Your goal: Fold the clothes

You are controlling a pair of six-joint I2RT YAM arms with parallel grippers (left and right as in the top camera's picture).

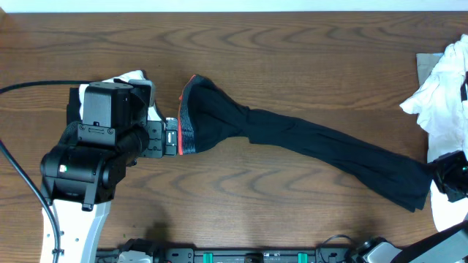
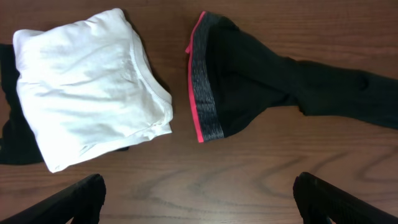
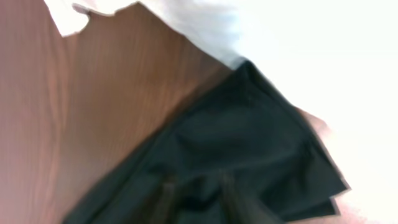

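Note:
The long black trousers (image 1: 307,139) lie stretched across the table, their grey-and-red waistband (image 1: 187,120) at the left and the leg ends at the right. My left gripper (image 1: 170,136) sits just left of the waistband (image 2: 202,87), jaws wide open (image 2: 199,186) over bare wood. A folded white garment (image 2: 93,87) lies beside it on a black one (image 2: 12,140). My right gripper (image 1: 447,177) is at the leg ends. Its blurred fingers (image 3: 231,199) stand a little apart on the black cloth (image 3: 236,130). Whether they pinch it is unclear.
A loose heap of white garments (image 1: 447,88) lies at the right edge on a grey sheet (image 1: 428,67), and shows as white cloth (image 3: 298,50) in the right wrist view. A black cable (image 1: 29,86) runs along the left side. The left arm's base (image 1: 80,168) fills the lower left.

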